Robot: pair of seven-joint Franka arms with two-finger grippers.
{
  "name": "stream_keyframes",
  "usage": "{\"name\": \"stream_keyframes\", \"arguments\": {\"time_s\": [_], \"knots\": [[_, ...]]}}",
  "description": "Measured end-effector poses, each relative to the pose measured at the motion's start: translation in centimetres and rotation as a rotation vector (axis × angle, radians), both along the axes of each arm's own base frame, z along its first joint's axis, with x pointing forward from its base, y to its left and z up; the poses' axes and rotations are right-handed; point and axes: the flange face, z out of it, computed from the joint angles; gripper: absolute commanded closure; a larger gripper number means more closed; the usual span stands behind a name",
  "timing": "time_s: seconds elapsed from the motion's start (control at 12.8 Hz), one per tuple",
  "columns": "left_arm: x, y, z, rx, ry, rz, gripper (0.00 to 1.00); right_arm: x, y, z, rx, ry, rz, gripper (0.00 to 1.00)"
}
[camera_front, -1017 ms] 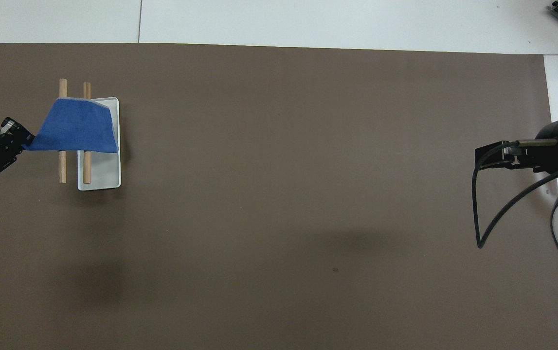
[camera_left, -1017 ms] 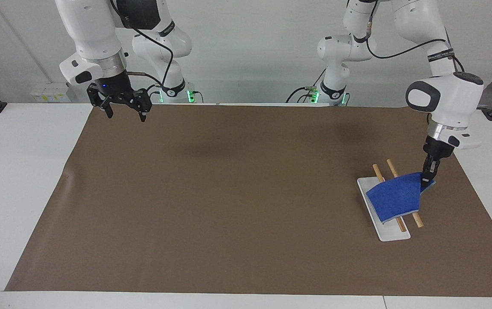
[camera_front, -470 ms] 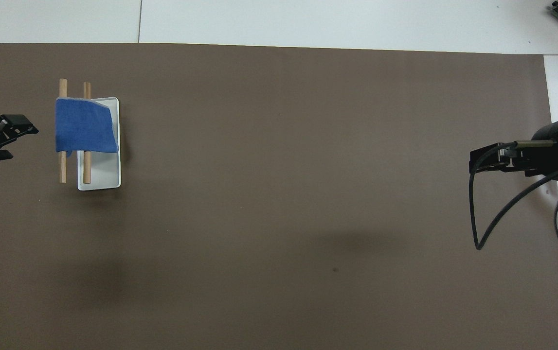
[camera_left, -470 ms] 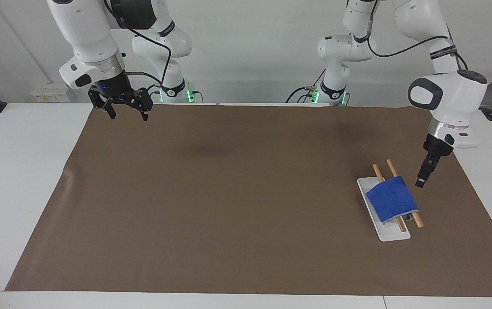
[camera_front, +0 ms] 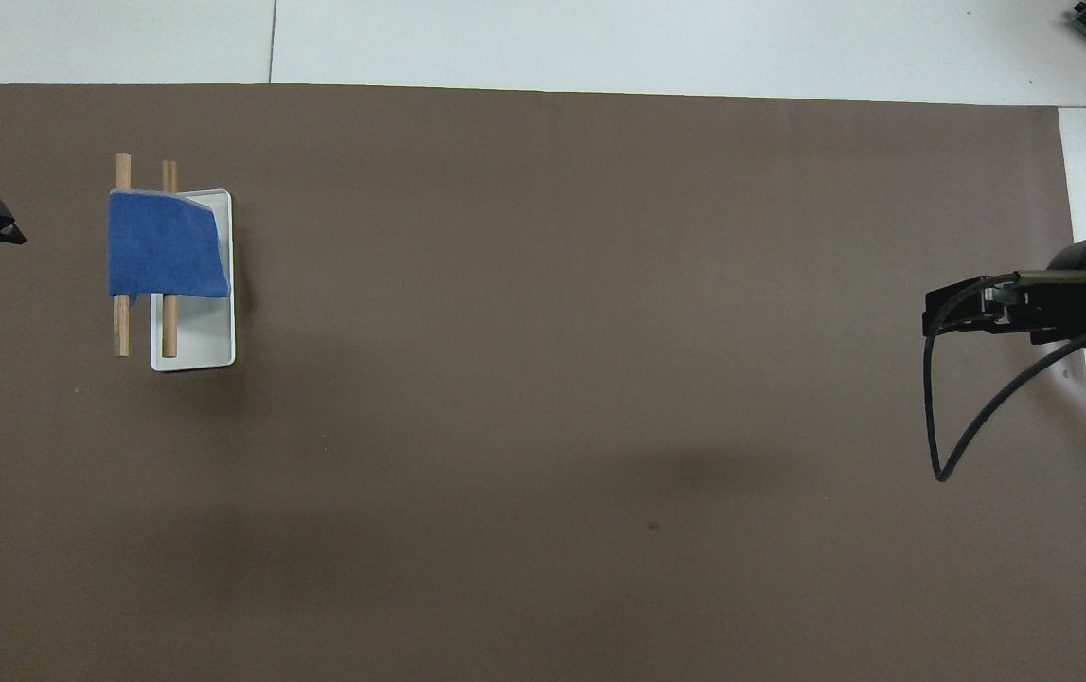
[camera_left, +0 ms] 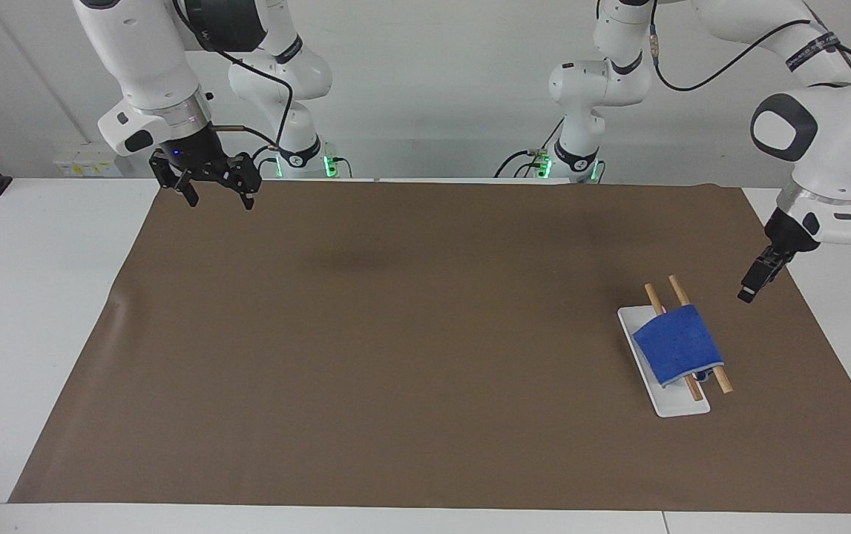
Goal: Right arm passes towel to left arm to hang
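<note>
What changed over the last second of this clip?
The left end effector let go of the towel, which settled draped over the two wooden rods, then pulled away toward the mat's edge. The right end effector stayed still, empty. The rack's white base stayed put.

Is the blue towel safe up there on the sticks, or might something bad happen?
Mostly safe, but two things might go wrong. The towel is draped unevenly over the two wooden rods, with one corner hanging lower toward the white tray, so it might slide off. The left gripper hangs open close beside the rack; a careless swing might bump the rods. The right gripper waits away from it, open.
</note>
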Motion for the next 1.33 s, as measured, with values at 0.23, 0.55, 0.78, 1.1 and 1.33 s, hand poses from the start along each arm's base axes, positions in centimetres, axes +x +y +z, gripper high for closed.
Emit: {"name": "stream_keyframes", "arguments": {"time_s": [0.23,0.55,0.78,1.1,1.33], "knots": [[-0.6,-1.5,4.5,0.003,0.062,-0.1,0.13,0.0,-0.2,0.0,0.001,0.0,-0.004,0.0],[-1.5,-5.1,7.9,0.023,0.128,-0.215,0.14,-0.2,-7.8,-0.1,0.001,0.001,-0.136,0.0],[-2.0,-8.1,9.2,0.068,0.155,-0.351,0.16,-0.4,-9.4,-0.1,0.003,0.002,-0.159,0.0],[-2.0,-7.8,9.3,0.081,0.157,-0.477,0.17,-0.2,-7.3,-0.2,0.019,0.004,-0.126,0.0],[-2.0,-7.7,9.4,0.083,0.156,-0.491,0.15,0.1,-2.3,-0.2,0.021,0.005,-0.034,0.0]]}}
